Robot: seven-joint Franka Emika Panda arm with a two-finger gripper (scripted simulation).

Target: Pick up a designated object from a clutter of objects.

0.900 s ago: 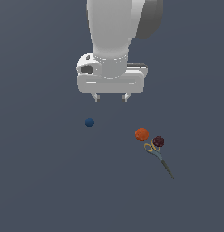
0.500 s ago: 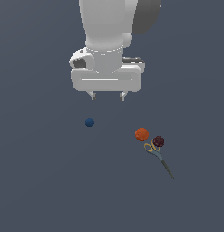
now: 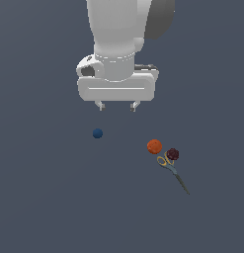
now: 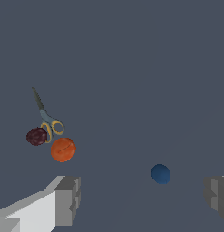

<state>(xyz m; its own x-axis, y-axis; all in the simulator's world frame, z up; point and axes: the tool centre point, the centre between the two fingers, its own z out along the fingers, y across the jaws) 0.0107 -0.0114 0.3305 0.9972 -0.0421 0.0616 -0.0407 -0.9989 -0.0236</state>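
Observation:
The designated object, a round orange-red ball (image 3: 154, 146) (image 4: 63, 149), rests on the grey floor in the clutter of objects. Just beside it on the exterior view's right is a dark maroon bumpy ball (image 3: 173, 154) (image 4: 36, 136). Yellow-handled scissors (image 3: 172, 169) (image 4: 46, 119) lie just beside both, blades pointing away from them. My gripper (image 3: 116, 105) (image 4: 140, 195) hangs open and empty well above the floor, off to the exterior view's left of the clutter. Its two grey fingertips (image 4: 68, 195) stand far apart.
A small blue ball (image 3: 97, 133) (image 4: 160, 174) lies alone on the floor, to the exterior view's left of the clutter and roughly below my gripper. The plain dark grey floor (image 3: 54, 197) spreads all around.
The gripper has shifted slightly toward the exterior view's left and risen a little in the picture. The balls and scissors have not moved.

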